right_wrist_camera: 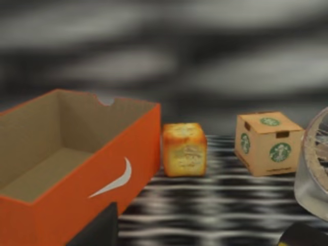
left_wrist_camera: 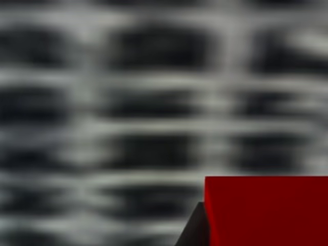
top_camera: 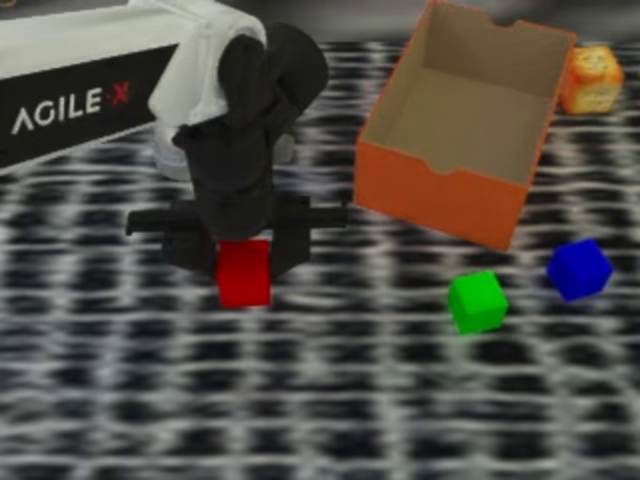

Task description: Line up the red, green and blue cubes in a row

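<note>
The red cube [top_camera: 245, 275] sits left of the table's middle, between the fingers of my left gripper [top_camera: 245, 258], which is shut on it. In the left wrist view the red cube [left_wrist_camera: 266, 210] fills the lower corner, with one dark finger [left_wrist_camera: 197, 228] pressed against its side. The green cube [top_camera: 477, 301] lies at the right, and the blue cube [top_camera: 579, 268] is just right of it and slightly farther back. My right gripper [right_wrist_camera: 200, 237] is outside the top view; its own camera shows it open with nothing between its fingers.
A large open orange cardboard box [top_camera: 440, 195] stands at the back right, close behind the green and blue cubes. An orange-yellow block [top_camera: 591, 78] sits beyond it. The right wrist view also shows a small tan carton [right_wrist_camera: 266, 143] and a glass object [right_wrist_camera: 315, 169].
</note>
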You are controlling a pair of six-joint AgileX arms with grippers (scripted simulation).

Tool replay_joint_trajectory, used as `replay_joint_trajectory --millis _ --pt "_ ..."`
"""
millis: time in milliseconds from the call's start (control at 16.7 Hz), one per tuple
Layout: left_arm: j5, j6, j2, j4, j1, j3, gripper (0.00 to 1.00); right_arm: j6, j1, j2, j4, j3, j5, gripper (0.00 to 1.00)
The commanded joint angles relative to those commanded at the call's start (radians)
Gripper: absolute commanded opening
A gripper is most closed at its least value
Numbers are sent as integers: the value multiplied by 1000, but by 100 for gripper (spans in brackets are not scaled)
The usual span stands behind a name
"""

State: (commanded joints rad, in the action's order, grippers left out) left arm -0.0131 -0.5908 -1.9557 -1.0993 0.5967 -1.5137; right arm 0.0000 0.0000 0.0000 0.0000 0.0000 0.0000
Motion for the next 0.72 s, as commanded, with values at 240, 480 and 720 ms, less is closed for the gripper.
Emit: replay_joint_trajectory --millis 240,480,720 --pt "1 4 -9 17 -3 11 0 0 0 0 0 0 0 100" --pt "1 2 -50 162 -2 105 0 0 0 0 0 0 0 100" --pt "1 1 -82 255 0 173 0 0 0 0 0 0 0 100"
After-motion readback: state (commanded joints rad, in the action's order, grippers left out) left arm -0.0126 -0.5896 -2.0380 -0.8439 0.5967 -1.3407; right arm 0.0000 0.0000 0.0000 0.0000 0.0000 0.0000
